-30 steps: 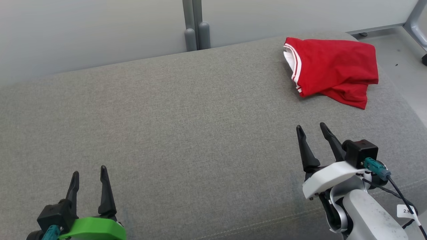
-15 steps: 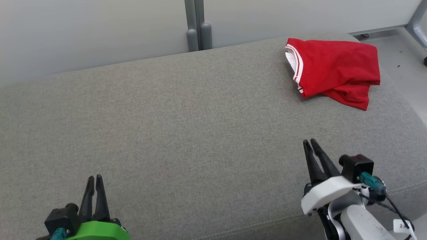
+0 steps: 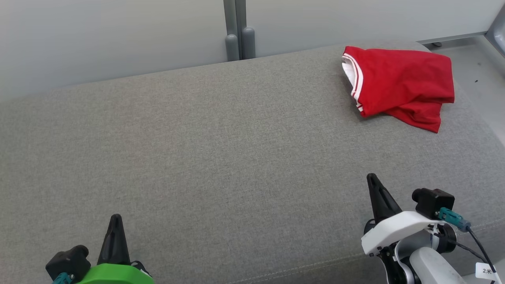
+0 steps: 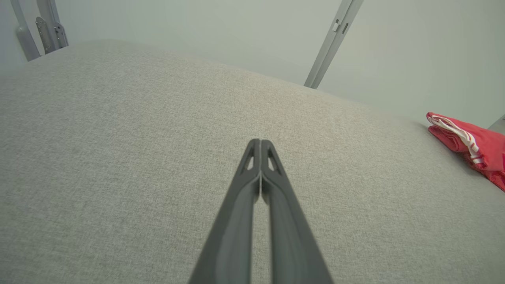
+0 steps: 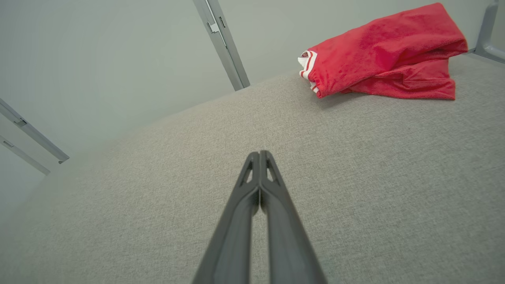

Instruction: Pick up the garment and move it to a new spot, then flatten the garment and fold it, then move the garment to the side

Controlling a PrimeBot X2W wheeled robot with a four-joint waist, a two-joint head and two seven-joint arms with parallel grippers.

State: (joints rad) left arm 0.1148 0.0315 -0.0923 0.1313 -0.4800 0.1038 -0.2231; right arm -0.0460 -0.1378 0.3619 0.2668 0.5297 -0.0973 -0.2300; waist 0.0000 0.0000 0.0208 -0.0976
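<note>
The garment (image 3: 400,85) is red with white-striped trim, folded into a compact pile at the far right of the grey cushioned surface (image 3: 221,157). It also lies at the right edge of the left wrist view (image 4: 475,144) and at the upper right of the right wrist view (image 5: 380,53). My left gripper (image 3: 115,218) sits at the lower left, shut and empty, far from the garment; its closed tips show in its own view (image 4: 260,141). My right gripper (image 3: 371,177) is at the lower right, shut and empty (image 5: 259,152), well short of the garment.
A pale wall with a grey vertical post (image 3: 236,29) runs behind the cushion. Grey floor (image 3: 479,77) and a metal frame leg (image 3: 498,29) lie beyond the cushion's right end. The cushion's front seam (image 3: 315,262) runs near the bottom.
Both grippers went from open to shut on nothing. Both drew back toward the bottom of the head view. The head camera shifted slightly, so the garment sits a little further right.
</note>
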